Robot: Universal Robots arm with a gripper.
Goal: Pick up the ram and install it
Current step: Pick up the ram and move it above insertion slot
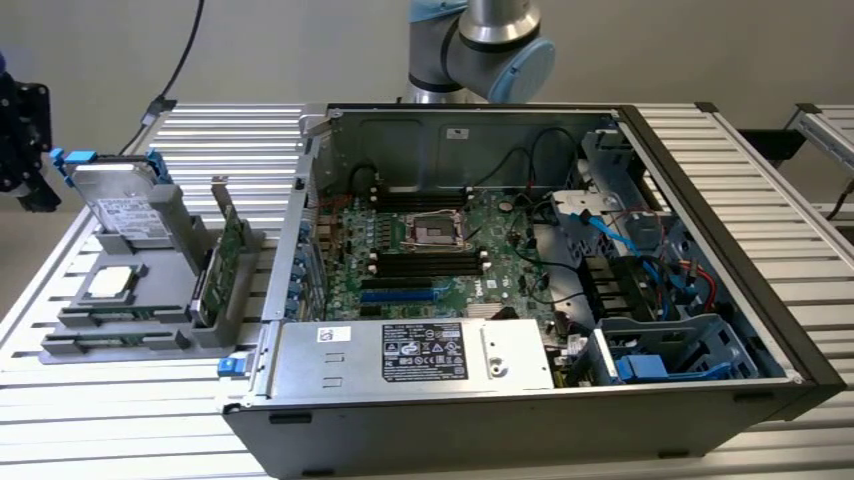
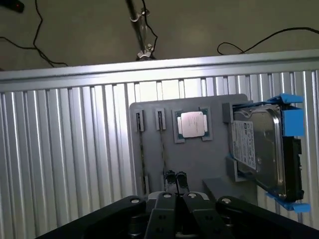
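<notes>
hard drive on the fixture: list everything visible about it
The hard drive is a grey metal box with a pale label on its face and blue tabs at both ends. It stands on edge in a slot of the grey holder, beside the processor chip, on the exterior view's left of the open computer case. Only the holder touches it.

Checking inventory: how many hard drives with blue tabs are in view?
1. The hard drive stands on edge in the grey tray, on the exterior view's left, outside the computer case; more may be hidden inside it.
</notes>
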